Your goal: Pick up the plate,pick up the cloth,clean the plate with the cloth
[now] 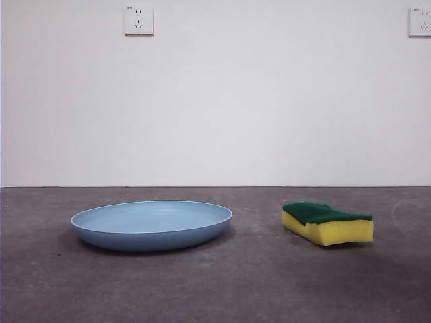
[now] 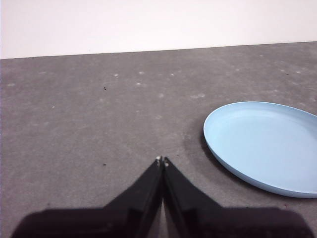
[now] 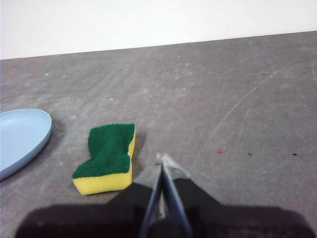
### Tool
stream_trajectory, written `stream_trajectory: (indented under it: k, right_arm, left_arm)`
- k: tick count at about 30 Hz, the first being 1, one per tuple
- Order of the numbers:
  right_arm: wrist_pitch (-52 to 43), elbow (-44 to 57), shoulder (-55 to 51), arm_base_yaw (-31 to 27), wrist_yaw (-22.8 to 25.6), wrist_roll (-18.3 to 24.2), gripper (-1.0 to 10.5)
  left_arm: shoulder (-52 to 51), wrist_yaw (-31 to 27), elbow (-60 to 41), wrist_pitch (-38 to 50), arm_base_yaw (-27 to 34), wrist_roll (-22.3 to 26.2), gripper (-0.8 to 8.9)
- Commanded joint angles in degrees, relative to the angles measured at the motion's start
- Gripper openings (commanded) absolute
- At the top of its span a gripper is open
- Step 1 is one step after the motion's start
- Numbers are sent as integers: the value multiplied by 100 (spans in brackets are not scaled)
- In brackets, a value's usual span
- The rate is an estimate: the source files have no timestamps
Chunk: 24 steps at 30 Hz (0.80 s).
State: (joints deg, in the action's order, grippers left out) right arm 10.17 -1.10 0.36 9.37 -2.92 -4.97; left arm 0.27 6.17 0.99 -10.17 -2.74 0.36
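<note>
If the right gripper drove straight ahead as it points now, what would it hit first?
Probably nothing but bare table. The right gripper, jaws shut, points past the sponge, which lies off to one side; the plate is further aside. Depth is uncertain.

Light blue, plain and matte: the plate [image 1: 151,225]. Yellow foam under a dark green scouring layer: the cloth [image 1: 328,223]. Dark grey, mottled with pale specks and faint light scratches: the desk [image 1: 256,289]. Off-white, unpatterned: the wall [image 1: 269,101], with two white sockets [image 1: 139,20]. Black: the left tool [image 2: 162,161] and the right tool [image 3: 163,159].
</note>
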Motion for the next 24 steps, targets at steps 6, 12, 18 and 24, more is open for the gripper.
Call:
stream_trajectory:
  k: [6,12,18,24]
  right_arm:
    - [15,72,0,7,-4,-77,2]
    - [15,72,0,7,-4,-247,0]
    - [20,9,20,7,-7,-699,-10]
    - [87,-579,577,7,-15,-1130,-10]
  left_arm:
    - [-15,11,-79,79,17,-42,-2]
    - [-15,13,-79,96,15,-177,-4]
    - [-7,-13,15,111,17,-601,-7]
    - [341,20,476,68,17,-1379,-7]
